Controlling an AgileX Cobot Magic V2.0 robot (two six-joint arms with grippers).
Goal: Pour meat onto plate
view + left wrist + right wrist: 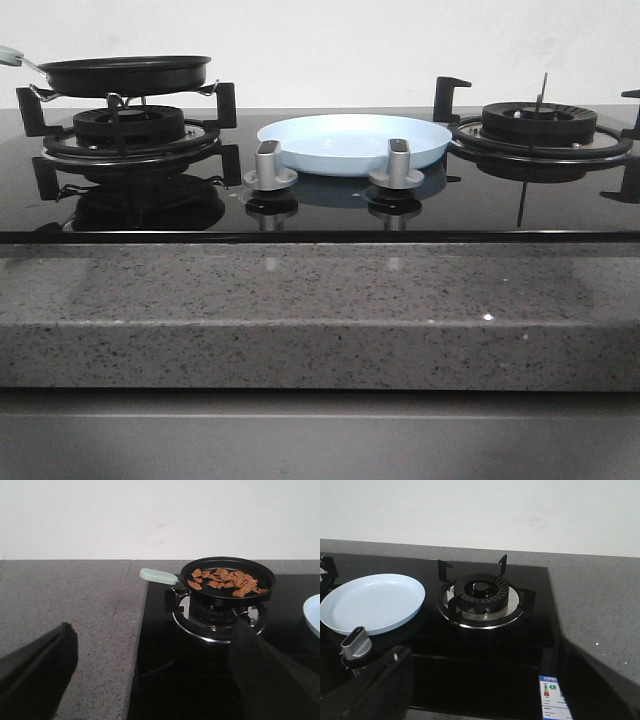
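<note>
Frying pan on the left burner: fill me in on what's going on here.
Nothing is being handled yet. The frying pan sits on the left burner with the meat still in it. The plate lies empty on the hob between the burners. Both end effectors hang open, clear of everything: left end effector, right end effector.

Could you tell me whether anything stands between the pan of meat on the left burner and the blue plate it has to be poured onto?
Just one thing does. The black pan holding the meat sits on the left burner, and the plate lies beside it mid-hob. Only the burner's raised grate prong stands between; the two knobs sit in front.
</note>
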